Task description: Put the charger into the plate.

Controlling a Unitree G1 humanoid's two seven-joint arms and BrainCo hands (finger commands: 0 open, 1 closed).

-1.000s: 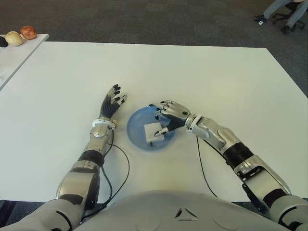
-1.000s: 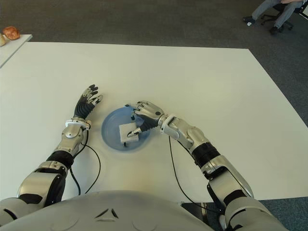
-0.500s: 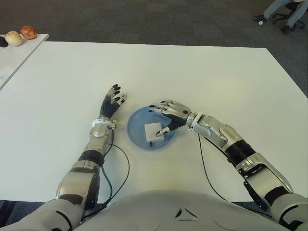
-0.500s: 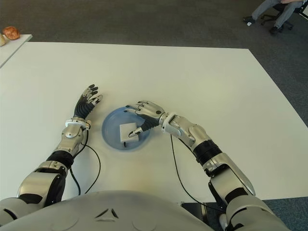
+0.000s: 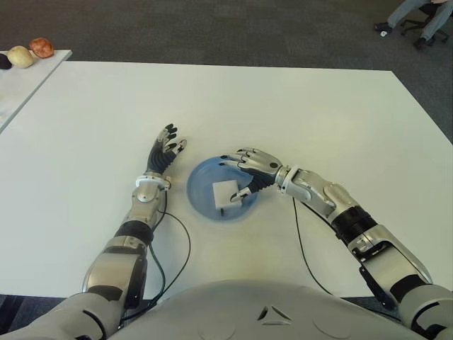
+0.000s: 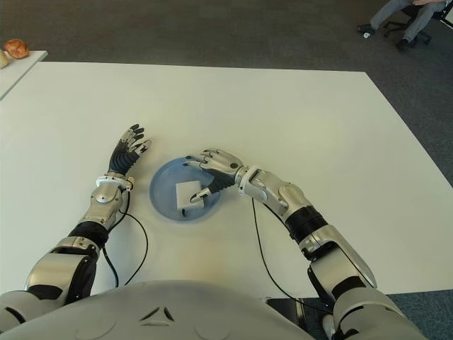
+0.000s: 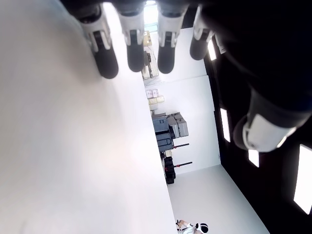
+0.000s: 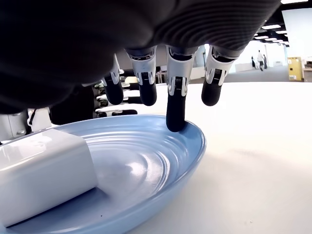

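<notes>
**Charger resting in the plate, right hand above it**

The charger (image 5: pixel 226 193) lies inside the blue plate (image 5: pixel 200 199). The right hand (image 5: pixel 252 170), at the plate's 2 o'clock, has fingers spread, gripping nothing. It should lift clear without nudging the rim. The left hand (image 5: pixel 164 153), fingers spread, shows at 9 o'clock. The table (image 5: pixel 318 113) offers room.

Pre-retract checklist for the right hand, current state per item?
1. Charger inside the plate: ok, it lies on the plate's floor.
2. Right hand released: ok, the wrist view shows its fingers spread above the plate, none around the charger.
3. Thumb clear of charger: cannot tell, its tip shows right at the charger's edge.
4. Plate flat on the table: ok.
5. Left hand out of the way: ok, open, beside the plate on its left.
6. Cable by the right arm snag-free: cannot tell.
</notes>
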